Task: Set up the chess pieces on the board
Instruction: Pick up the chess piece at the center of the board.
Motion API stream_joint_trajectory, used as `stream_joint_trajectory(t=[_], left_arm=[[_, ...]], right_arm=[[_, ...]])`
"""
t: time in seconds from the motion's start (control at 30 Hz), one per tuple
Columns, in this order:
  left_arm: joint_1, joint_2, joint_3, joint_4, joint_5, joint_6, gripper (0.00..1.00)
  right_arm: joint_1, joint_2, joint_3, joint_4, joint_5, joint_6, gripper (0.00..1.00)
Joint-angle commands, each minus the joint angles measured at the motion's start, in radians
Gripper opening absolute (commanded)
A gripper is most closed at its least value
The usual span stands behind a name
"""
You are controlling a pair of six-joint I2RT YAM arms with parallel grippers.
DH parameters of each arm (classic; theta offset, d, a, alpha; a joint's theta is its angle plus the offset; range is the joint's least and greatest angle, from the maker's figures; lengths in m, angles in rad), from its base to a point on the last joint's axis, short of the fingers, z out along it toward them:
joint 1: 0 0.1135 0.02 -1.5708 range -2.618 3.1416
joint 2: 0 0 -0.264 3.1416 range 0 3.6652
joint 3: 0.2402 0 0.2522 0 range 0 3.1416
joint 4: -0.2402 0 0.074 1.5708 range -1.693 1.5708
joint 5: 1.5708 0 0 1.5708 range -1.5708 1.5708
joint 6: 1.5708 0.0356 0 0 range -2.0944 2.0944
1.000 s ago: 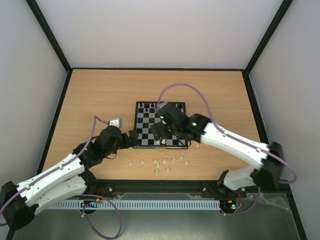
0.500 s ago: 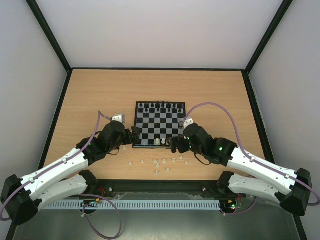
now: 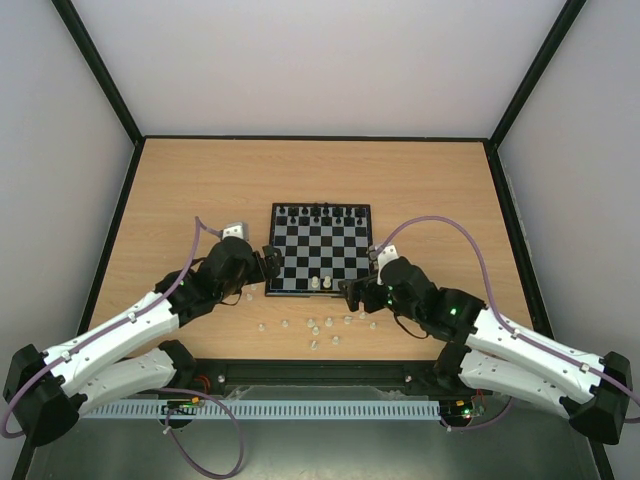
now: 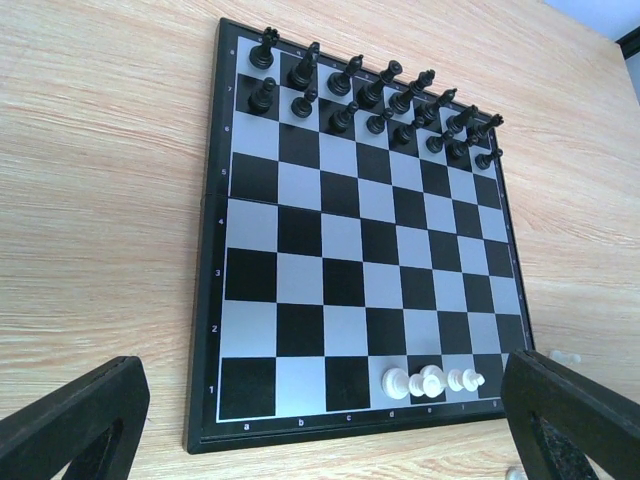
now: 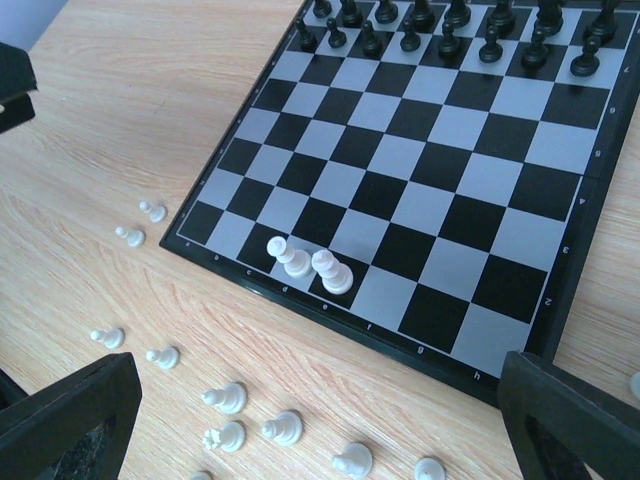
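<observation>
Near edge of the table (image 3: 180, 190): both arms reach away from their bases toward the middle, one to each side of the board.
Loose white pieces (image 5: 230, 400): scattered on the bare wood just in front of the board's near edge, between the two arms. All are off the board. Most of them stand upright.
Left pincer (image 3: 270, 266): jaws spread wide and holding nothing. It hovers just beside the board's near left corner, and its fingers (image 4: 70, 430) frame the whole board in the left wrist view.
Right pincer (image 3: 350, 293): jaws also spread wide and empty. It sits low at the board's near right corner, above the loose pieces, and its fingers (image 5: 570, 420) stand far apart at the bottom of the right wrist view.
Board (image 3: 320, 245): lies flat at the middle of the table, square to its edges, with neither pincer touching it.
Two white pieces (image 5: 310, 265): upright and close together on the middle squares of the near row.
Middle rows: bare squares.
Black pieces (image 4: 370, 100): upright, filling the two far rows of the board.
</observation>
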Motion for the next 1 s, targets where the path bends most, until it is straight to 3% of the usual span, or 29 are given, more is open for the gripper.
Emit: stream_joint_trajectory(t=[0.0,0.6,0.97], left_arm=[[0.001,-0.002,0.031,-0.022,-0.012,-0.033,1.00],[0.002,0.102,0.021,0.033,-0.003,-0.034,0.99],[0.002,0.013,-0.021,0.015,0.008,-0.038,0.99]], right_arm=[[-0.003,-0.014,-0.032,0.029,-0.005,0.002,0.99],[-0.003,-0.037,-0.056,0.040,-0.017,0.011,0.99],[-0.002,-0.043,-0.041,0.006,-0.007,0.031,0.99]])
